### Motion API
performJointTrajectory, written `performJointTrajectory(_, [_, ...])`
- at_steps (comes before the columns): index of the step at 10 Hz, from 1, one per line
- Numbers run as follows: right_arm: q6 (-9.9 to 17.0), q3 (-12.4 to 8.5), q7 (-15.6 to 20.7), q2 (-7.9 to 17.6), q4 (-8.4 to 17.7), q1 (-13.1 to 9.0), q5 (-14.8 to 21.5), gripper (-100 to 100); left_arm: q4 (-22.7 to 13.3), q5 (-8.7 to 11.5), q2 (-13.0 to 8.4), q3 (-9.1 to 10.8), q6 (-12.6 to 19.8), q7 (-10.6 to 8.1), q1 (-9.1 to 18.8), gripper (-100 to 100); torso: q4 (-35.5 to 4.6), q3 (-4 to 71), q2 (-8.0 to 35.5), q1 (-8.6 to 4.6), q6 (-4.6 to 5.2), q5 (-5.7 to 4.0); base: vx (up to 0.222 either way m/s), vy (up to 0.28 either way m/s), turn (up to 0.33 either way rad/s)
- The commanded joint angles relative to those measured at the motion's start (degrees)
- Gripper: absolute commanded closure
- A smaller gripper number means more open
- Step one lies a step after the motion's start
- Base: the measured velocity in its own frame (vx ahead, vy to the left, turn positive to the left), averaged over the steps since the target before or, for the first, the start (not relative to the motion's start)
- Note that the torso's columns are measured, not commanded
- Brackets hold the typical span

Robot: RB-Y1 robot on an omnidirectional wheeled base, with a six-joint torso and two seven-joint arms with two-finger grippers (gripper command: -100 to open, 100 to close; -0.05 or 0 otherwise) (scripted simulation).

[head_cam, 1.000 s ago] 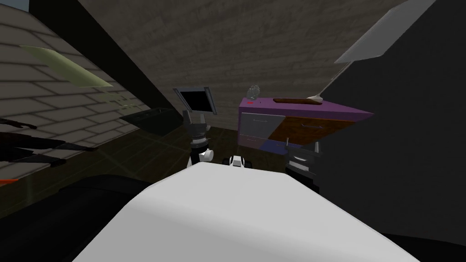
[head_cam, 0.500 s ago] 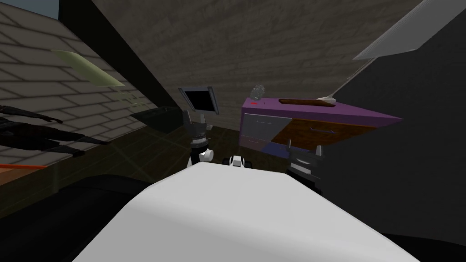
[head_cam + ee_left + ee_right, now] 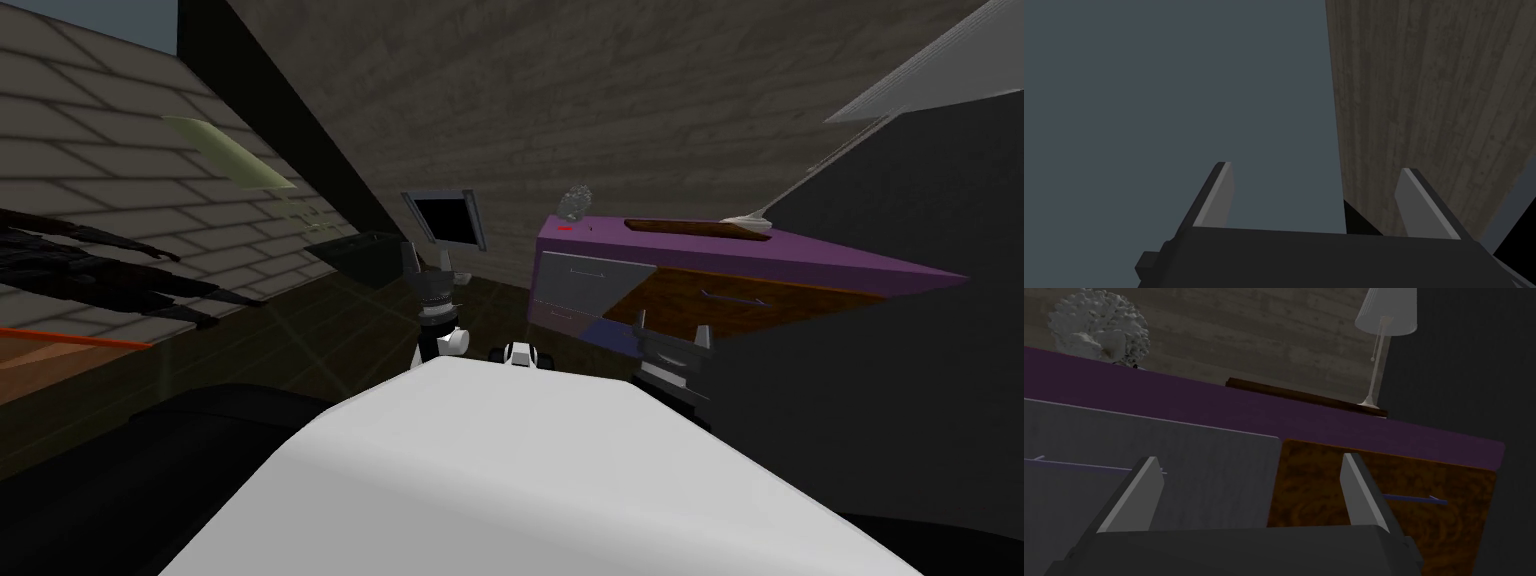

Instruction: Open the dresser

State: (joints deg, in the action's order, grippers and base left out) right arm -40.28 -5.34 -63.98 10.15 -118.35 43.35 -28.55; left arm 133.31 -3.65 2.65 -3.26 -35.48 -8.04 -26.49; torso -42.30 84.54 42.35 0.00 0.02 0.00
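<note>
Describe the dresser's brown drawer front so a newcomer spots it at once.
Find the purple-topped dresser with a lamp on one end. Below the top at that end sits the brown drawer front, with a thin bluish bar handle. Mottled brown grain sets it apart from the plain grey front beside it.

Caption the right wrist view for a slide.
Open right tool faces the purple-topped dresser, its grey drawer and brown drawer; lamp and white ornament on top.

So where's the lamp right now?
In the right wrist view, the lamp stands on the dresser's purple top, at its end by the dark wall.
</note>
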Motion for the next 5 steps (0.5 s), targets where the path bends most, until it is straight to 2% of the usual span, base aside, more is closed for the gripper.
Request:
performJointTrajectory(1, [-0.67, 0.04, -4.31, -0.05, 0.68, 0.52, -1.71, -100, 0.00, 0.00, 0.00, -0.01, 0.00, 0.00, 0.01, 0, 0.01, 0.03, -0.08, 0.00, -0.06, 0.00, 0.057, -0.014, 0.136])
performJointTrajectory(2, [-0.67, 0.04, -4.89, -0.05, 0.68, 0.52, -1.71, -100, 0.00, 0.00, 0.00, 0.00, 0.00, 0.00, 0.00, 0, 0.03, 0.06, -0.09, -0.01, 0.00, 0.00, 0.028, -0.007, -0.023])
performJointTrajectory(5, [-1.65, 0.19, -10.44, -0.23, 1.91, 1.26, -4.91, -100, 0.00, 0.00, 0.00, 0.00, 0.00, 0.00, 0.00, 0, 0.02, 0.04, -0.07, -0.01, -0.01, 0.00, 0.048, -0.012, 0.191])
